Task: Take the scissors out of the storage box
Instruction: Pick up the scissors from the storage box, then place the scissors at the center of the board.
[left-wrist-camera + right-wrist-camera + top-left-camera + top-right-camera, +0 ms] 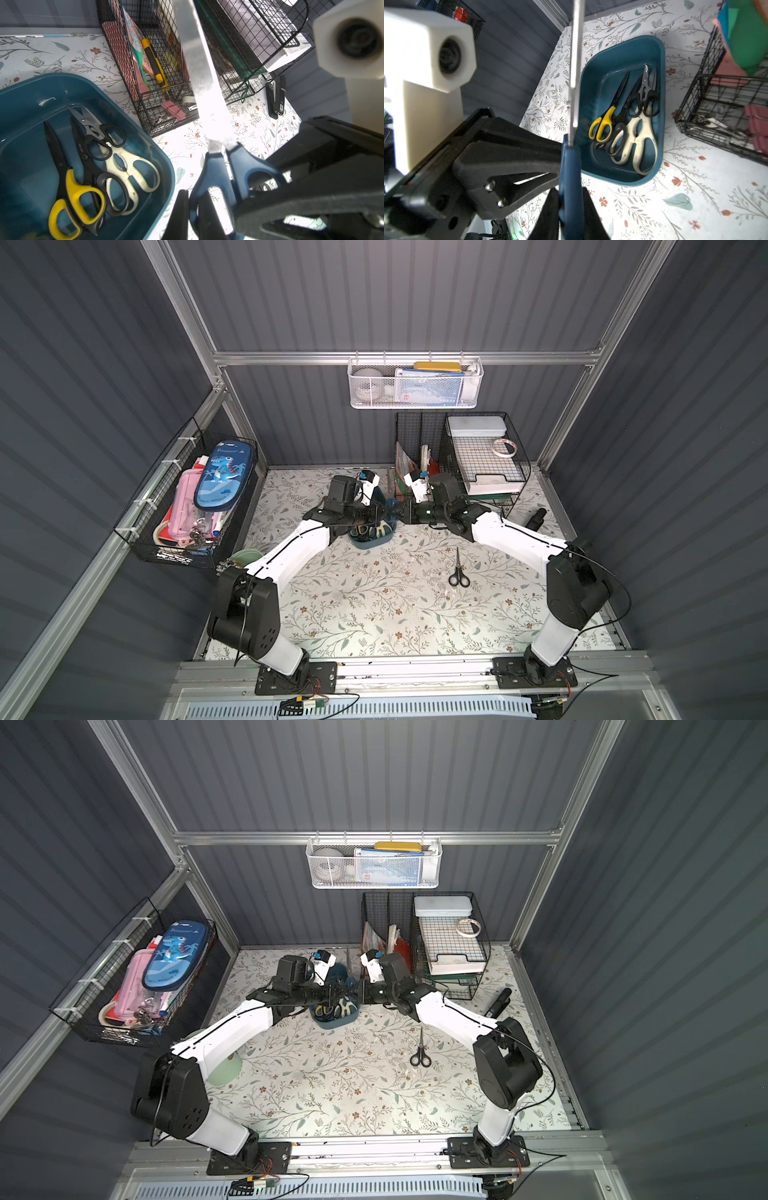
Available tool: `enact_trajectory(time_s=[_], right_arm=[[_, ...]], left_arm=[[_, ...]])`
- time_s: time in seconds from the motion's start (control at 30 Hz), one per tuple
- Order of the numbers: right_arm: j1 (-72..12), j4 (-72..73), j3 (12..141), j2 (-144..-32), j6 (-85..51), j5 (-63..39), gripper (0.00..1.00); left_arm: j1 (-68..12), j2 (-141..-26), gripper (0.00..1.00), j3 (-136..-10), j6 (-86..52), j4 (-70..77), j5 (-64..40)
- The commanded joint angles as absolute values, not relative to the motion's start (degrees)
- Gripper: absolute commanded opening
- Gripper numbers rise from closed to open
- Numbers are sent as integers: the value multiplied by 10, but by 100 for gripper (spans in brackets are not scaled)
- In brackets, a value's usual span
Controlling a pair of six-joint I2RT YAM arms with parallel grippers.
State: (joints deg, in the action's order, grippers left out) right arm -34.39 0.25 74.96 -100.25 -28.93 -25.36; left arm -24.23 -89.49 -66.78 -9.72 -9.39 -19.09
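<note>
Top view: left gripper (385,512) and right gripper (400,514) meet above storage box (370,546); black pair (458,567) lies on table (374,614). Left wrist: left gripper clamps blue-handled scissors (216,172), beside box. Right wrist: right gripper pinches the same handle; four pairs (636,133) in box.

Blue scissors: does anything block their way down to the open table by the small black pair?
Nothing visible does. The blue scissors hang just outside the storage box, and the table from there to the small black pair lies bare.
</note>
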Motion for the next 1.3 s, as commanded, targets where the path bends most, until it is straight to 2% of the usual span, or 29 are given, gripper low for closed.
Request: enact_trajectory(time_s=[0.0, 0.17, 0.23, 0.43, 0.53, 0.83, 0.9, 0.93, 1.27], right_arm=[[-344, -28, 754, -1007, -298, -227, 9], [-341, -64, 743, -997, -307, -198, 6], [-339, -70, 729, -983, -307, -186, 6], [-340, -82, 669, -920, -309, -160, 5], [-340, -103, 636, -886, -307, -159, 4], [-355, -114, 472, -774, -338, -107, 4], [-357, -103, 443, -762, -346, -106, 4], [-357, -98, 430, -760, -351, -107, 4], [-383, -29, 402, -830, -388, -118, 4]], left_arm=[[-248, -872, 13, -670, -109, -90, -168], [-248, -860, 42, -675, -110, -117, -85], [-248, -859, 49, -680, -113, -132, -62], [-247, -866, 60, -697, -120, -155, -3], [-246, -876, 62, -705, -123, -160, 12], [-223, -894, 74, -716, -139, -178, 53], [-218, -901, 86, -722, -139, -186, 65], [-217, -903, 98, -724, -139, -191, 70], [-211, -914, 99, -731, -146, -201, 87]])
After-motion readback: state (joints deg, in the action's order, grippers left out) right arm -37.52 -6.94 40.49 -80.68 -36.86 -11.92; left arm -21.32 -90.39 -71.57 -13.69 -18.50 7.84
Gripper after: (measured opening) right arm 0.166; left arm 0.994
